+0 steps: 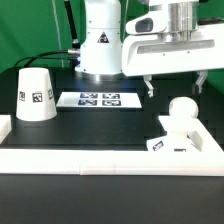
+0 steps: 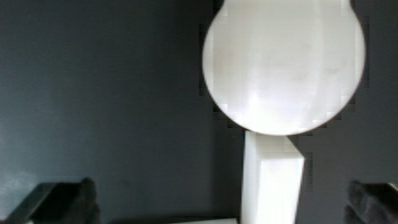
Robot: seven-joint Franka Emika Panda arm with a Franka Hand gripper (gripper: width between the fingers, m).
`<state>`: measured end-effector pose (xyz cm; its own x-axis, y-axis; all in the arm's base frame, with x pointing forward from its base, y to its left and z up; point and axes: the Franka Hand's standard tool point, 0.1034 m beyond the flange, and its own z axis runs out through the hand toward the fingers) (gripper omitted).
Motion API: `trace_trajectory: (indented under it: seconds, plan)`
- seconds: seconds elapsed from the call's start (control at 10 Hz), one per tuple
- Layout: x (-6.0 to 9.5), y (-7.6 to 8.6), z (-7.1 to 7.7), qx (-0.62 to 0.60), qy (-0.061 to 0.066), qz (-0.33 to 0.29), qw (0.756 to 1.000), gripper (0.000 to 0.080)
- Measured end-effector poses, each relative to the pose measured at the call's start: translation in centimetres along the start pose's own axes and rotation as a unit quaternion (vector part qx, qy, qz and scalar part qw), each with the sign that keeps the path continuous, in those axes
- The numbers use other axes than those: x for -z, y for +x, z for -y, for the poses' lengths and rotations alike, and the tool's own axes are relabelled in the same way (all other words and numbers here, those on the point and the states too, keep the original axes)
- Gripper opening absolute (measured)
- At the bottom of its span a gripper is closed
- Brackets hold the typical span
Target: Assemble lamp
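Observation:
The white ball-shaped bulb stands upright on its neck on the small blocky base, at the exterior view's right beside the border rail. The cone shade stands alone on the black table at the exterior view's left. My gripper hangs open and empty just above and in front of the bulb, not touching it. In the wrist view the bulb and the border rail fill the middle, and my gripper straddles the rail's line, with one dark fingertip at each side, wide apart.
The marker board lies flat in the middle of the table between the shade and the bulb. A long white border rail runs along the front and turns up at both sides. The arm's white body stands behind the marker board.

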<state>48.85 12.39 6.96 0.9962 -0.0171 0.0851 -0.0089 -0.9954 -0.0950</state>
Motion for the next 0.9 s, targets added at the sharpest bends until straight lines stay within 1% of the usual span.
trace_trajectory:
  seconds: [0.2, 0.3, 0.6, 0.8, 0.9]
  plan:
    - [-0.6, -0.6, 1.5, 0.005, 0.002, 0.002, 1.000, 0.0699]
    - [-0.8, -0.7, 1.9, 0.009, 0.002, 0.003, 1.000, 0.0699]
    - [-1.7, -1.5, 1.8, 0.011, 0.000, 0.016, 1.000, 0.0699]
    - [-1.6, -1.3, 1.8, 0.010, 0.000, 0.023, 1.000, 0.0699]
    - [-1.7, -1.7, 1.7, 0.010, -0.002, 0.040, 0.999, 0.0699]
